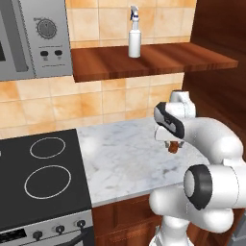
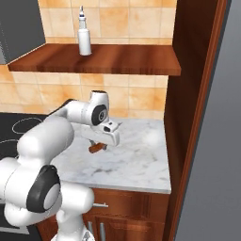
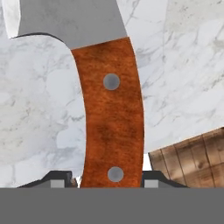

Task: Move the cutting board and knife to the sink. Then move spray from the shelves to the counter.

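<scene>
Reddish-brown wooden knife handle (image 3: 111, 118) ran lengthwise between gripper (image 3: 107, 178) tips | silver blade ahead | grip unconfirmed, cannot tell

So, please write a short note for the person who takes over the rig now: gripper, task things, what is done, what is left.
Gripper: low over the counter, a fingertip on each side of the knife handle; whether it grips yet is unclear.
A corner of the cutting board lies beside it on the counter.
Spray: upright on the shelves.
Done: nothing yet.
Left: board and knife to the sink, then spray down to the counter.
</scene>
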Available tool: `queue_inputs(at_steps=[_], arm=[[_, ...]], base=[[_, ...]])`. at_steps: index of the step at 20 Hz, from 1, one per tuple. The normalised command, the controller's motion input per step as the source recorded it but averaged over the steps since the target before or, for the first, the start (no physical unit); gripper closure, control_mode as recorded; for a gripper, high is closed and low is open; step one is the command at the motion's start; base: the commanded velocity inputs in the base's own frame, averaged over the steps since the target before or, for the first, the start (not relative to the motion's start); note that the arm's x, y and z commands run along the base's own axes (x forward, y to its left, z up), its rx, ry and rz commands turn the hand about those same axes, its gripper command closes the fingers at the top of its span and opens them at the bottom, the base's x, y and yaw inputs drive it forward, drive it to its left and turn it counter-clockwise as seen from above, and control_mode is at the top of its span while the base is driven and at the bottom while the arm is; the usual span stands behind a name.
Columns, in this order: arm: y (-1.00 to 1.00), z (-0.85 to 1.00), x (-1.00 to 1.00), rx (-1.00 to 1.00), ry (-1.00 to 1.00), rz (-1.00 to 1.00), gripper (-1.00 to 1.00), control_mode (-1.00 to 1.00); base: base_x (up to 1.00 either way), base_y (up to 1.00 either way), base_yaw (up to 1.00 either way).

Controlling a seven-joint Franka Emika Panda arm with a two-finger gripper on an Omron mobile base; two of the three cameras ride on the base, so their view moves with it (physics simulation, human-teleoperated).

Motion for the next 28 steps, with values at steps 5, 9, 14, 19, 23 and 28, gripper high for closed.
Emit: queue_inputs(at_steps=[5,9,14,19,23,28], arm=[[-0.03,0.31,-0.4,0.0,-0.02,0.0,1.0,-1.0],[-0.01,0.28,-0.3,0.0,0.0,-0.03,1.0,-1.0],[0.0,0.12,-0.18,0.0,-0.13,-0.01,1.0,-1.0],[0.01,0.0,0.0,0.0,0.0,-0.01,1.0,1.0],[0.0,0.0,0.0,0.0,0.0,0.0,1.0,1.0],[0.0,0.0,0.0,0.0,0.0,0.0,1.0,1.0]], base=[[0.0,0.0,0.0],[0.0,0.0,0.0],[0.0,0.0,0.0],[0.0,0.0,0.0],[-0.07,0.0,0.0],[-0.52,-0.02,0.0]])
